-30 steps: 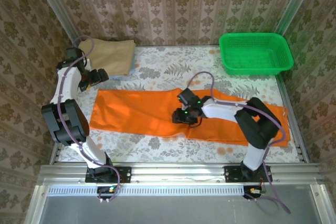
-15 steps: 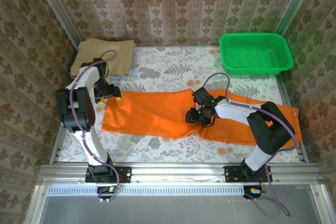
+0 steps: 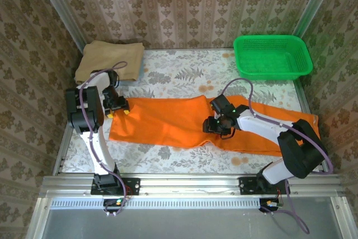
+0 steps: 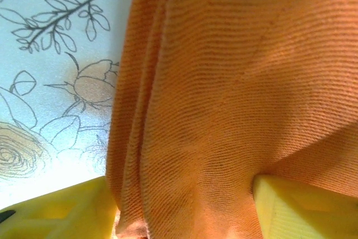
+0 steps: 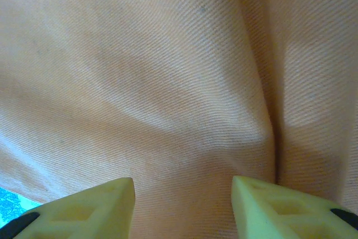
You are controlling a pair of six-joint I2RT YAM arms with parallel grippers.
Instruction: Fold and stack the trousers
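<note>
Fingers of my left gripper (image 3: pixel 122 108) sit at the left corner of the trousers (image 3: pixel 162 120), spread across the table (image 3: pixel 179 76); right gripper (image 3: pixel 217 127) mid-cloth. Left wrist: fingers (image 4: pixel 305 208), still open, are closing on a bunched fold. Right wrist: fingers (image 5: pixel 84 208) apart on cloth, and I cannot tell whether they grip

Green basket (image 3: pixel 268 37) far right, folded tan cloth (image 3: pixel 109 60) far left.

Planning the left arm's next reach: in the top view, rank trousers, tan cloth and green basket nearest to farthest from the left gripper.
1. trousers, touching the left gripper
2. tan cloth, back left
3. green basket, back right
</note>
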